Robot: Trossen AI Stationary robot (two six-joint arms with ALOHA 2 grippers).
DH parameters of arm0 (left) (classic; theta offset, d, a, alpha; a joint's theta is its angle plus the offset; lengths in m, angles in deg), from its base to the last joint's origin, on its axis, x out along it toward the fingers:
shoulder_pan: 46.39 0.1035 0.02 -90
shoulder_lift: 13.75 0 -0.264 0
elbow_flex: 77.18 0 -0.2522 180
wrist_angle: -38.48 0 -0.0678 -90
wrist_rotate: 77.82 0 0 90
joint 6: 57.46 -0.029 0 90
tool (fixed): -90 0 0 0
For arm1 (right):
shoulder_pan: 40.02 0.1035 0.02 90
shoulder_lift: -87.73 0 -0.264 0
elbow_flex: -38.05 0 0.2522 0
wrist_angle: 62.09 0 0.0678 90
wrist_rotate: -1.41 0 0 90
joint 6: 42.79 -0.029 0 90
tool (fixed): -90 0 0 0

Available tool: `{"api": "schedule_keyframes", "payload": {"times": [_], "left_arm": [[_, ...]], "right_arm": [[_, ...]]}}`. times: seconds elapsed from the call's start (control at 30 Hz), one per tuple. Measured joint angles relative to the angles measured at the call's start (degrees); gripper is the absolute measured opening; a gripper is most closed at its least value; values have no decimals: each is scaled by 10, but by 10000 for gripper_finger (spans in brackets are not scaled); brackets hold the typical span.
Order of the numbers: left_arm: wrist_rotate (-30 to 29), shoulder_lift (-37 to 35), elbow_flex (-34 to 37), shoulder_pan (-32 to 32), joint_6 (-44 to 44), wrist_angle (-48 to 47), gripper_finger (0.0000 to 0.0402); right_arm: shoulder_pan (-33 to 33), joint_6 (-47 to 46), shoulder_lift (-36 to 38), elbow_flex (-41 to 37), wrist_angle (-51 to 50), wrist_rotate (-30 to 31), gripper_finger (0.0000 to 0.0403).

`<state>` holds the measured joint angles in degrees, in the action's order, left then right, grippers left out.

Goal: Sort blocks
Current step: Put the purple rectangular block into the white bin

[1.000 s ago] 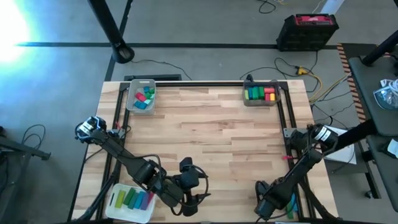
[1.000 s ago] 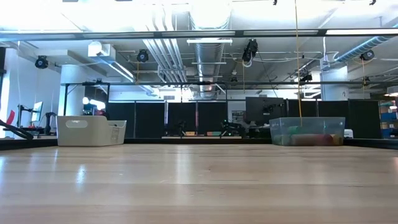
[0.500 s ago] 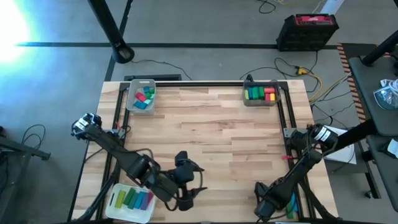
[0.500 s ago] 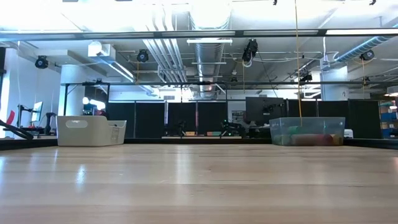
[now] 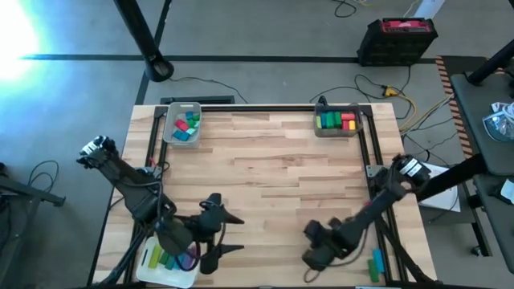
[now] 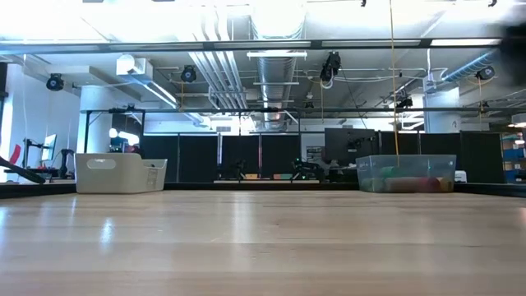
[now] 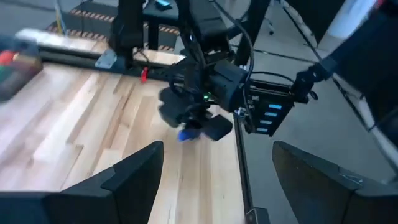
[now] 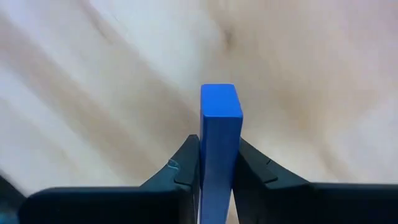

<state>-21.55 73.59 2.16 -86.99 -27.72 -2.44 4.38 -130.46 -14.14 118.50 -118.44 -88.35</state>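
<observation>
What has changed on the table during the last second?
The right hand, shut on a blue block, moved left from the table's right edge onto the wood. The left hand, open, swung back toward the near-left tray. Both far trays stayed put.

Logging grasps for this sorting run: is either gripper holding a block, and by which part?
The right gripper clamps a blue bar block by its lower long sides, top end protruding. The left gripper is open, empty.
</observation>
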Motion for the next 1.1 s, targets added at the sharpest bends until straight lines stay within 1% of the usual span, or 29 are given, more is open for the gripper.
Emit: {"api": "schedule_keyframes", "payload": {"times": [0.07, 0.13, 0.23, 0.3, 0.37, 0.43, 0.53, 0.6, 0.7, 0.77, 0.93, 1.1], "left_arm": [[-2, -15, 35, -2, 28, 24, 286], [-4, -25, 80, -2, 53, 77, 286], [-2, -35, 157, -6, 88, 191, 286], [-1, -37, 210, -8, 110, 285, 286], [-9, -37, 260, -13, 130, 380, 286], [-29, -33, 300, -16, 149, 460, 286], [-47, -32, 345, -20, 162, 549, 286], [-47, -32, 362, -20, 153, 596, 286], [-42, -32, 376, -20, 112, 666, 286], [-38, -32, 378, -18, 84, 693, 286], [-28, -32, 366, -2, 36, 707, 286], [-33, -33, 333, 10, -32, 704, 286]], "right_arm": [[-25, 34, 3, 15, -7, 43, 50], [-51, 75, 7, 36, 1, 71, 50], [-92, 143, 15, 73, 26, 115, 50], [-114, 190, 16, 103, 54, 141, 50], [-126, 237, 17, 137, 86, 157, 50], [-135, 292, 18, 180, 114, 160, 50], [-148, 369, 19, 247, 142, 170, 50], [-157, 414, 20, 290, 152, 178, 50], [-169, 470, 20, 351, 150, 189, 50], [-176, 499, 20, 389, 150, 194, 50], [-190, 561, 20, 458, 154, 195, 50], [-193, 575, 20, 471, 154, 194, 50]]}}
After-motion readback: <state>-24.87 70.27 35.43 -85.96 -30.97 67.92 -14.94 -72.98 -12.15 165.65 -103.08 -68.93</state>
